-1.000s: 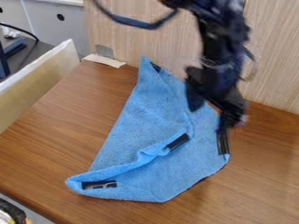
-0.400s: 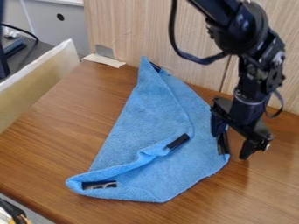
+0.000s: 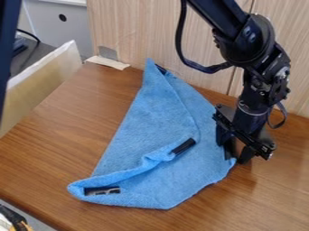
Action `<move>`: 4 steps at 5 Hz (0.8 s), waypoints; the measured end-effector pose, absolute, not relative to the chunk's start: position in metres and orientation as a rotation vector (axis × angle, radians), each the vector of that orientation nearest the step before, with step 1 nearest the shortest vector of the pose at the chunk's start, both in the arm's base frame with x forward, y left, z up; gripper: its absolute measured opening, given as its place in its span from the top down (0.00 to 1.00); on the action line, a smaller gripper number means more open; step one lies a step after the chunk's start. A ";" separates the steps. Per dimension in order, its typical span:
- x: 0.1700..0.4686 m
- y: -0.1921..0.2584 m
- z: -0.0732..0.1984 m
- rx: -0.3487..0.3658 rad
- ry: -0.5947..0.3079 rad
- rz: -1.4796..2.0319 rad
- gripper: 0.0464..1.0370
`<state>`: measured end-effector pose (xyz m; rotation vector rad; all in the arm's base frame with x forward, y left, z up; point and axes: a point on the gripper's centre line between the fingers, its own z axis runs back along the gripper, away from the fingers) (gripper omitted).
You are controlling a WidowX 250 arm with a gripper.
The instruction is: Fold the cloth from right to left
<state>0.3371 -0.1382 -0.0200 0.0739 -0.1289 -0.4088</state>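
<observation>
The black gripper (image 3: 237, 153) hangs low at the cloth's right corner, its two fingers apart with a strip of brown wood showing between them. One finger is over the cloth's edge and the other is just beyond it, above the table. The blue cloth (image 3: 160, 119) lies crumpled and partly folded, with one point at the top and another at the lower left. A ridge crosses its middle, ending at a black patch (image 3: 183, 146). Another black patch (image 3: 102, 191) shows at the lower left. The gripper partly hides the right corner.
The brown wooden table (image 3: 66, 126) has a light wood panel (image 3: 136, 31) along its back. A pale board (image 3: 42, 83) stands along the left edge. Tape (image 3: 109, 62) lies at the back corner, and a dark object (image 3: 13, 219) shows at the lower left.
The gripper has come down from above the cloth to its right corner. Since the middle frame it has shifted slightly left, and its fingers have drawn closer together. The cloth's right edge has barely moved.
</observation>
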 end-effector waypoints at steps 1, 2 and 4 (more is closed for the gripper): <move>0.333 -0.137 -0.023 0.074 -0.124 -0.413 0.66; 0.330 -0.136 -0.023 0.088 -0.115 -0.410 0.86; 0.330 -0.134 -0.017 0.088 -0.123 -0.410 0.98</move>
